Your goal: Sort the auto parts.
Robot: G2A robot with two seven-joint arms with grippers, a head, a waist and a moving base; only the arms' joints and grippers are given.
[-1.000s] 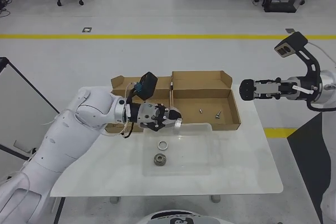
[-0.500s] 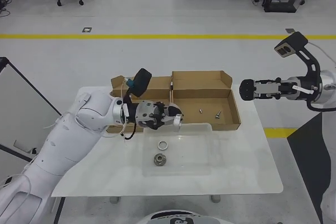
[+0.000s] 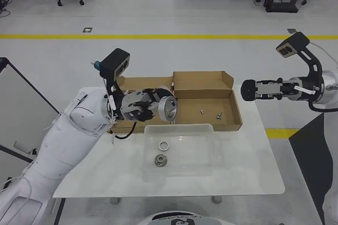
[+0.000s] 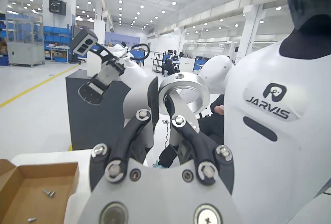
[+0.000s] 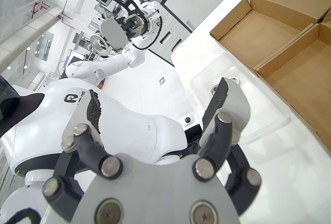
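The left claw (image 4: 161, 102) is clamped on just one wall of the metal ring (image 4: 197, 85), held up over the left cardboard box (image 3: 143, 82) by the worktop's (image 3: 242, 163) far-left corner, so honestly a twist could let it swivel loose and land outside.

In the top view, the left gripper (image 3: 160, 107) and the metal ring (image 3: 169, 108) it holds cover much of the left cardboard box (image 3: 138, 84). The small parts (image 3: 219, 114) in the right box (image 3: 203, 79) are metal screws.

Glossy white shell (image 3: 79, 126), black cables (image 3: 127, 130)
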